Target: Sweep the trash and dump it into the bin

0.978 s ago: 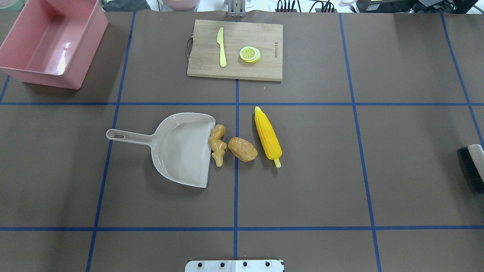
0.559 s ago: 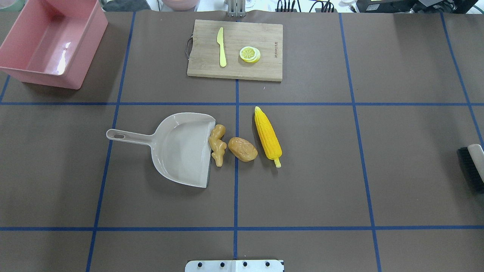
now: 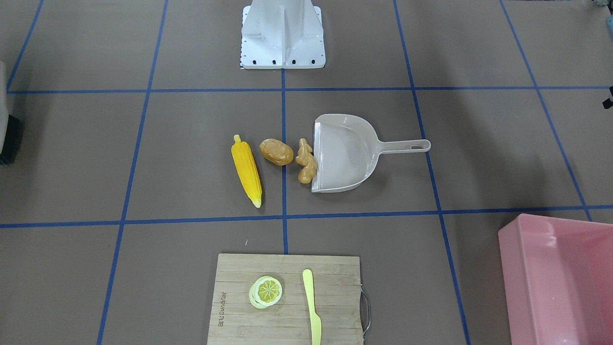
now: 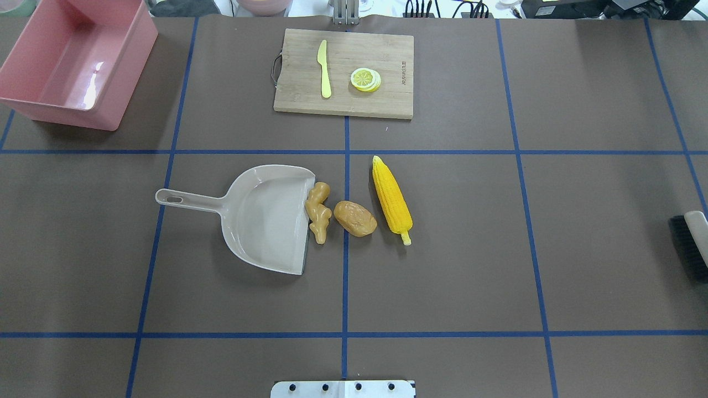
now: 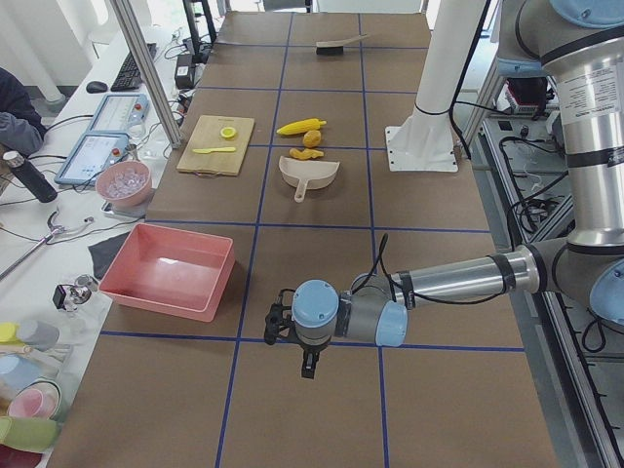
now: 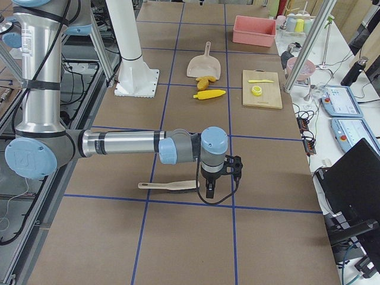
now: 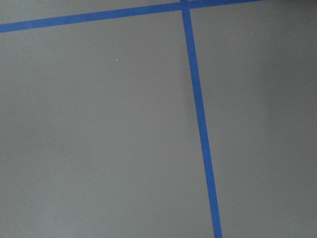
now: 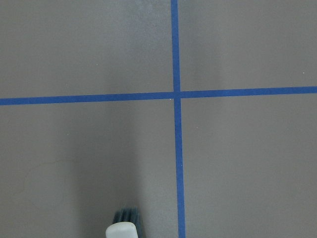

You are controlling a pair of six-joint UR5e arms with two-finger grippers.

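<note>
The yellow corn cob (image 4: 391,193), the brown potato-like lump (image 4: 355,219) and the tan ginger root (image 4: 319,213) lie in a row mid-table. The ginger touches the open lip of the beige dustpan (image 4: 265,221). The pink bin (image 4: 55,113) stands at the far left corner and looks empty. Both grippers are outside the overhead view. My left gripper (image 5: 307,369) hangs over bare table near the bin's end. My right gripper (image 6: 209,191) hangs beside the brush (image 6: 169,186) at the other table end. I cannot tell whether either is open or shut.
A wooden cutting board (image 4: 343,72) at the far middle holds a pale yellow knife (image 4: 324,69) and a lemon slice (image 4: 365,79). The brush also shows at the overhead view's right edge (image 4: 688,246). The robot's base plate (image 4: 343,388) is at the near edge.
</note>
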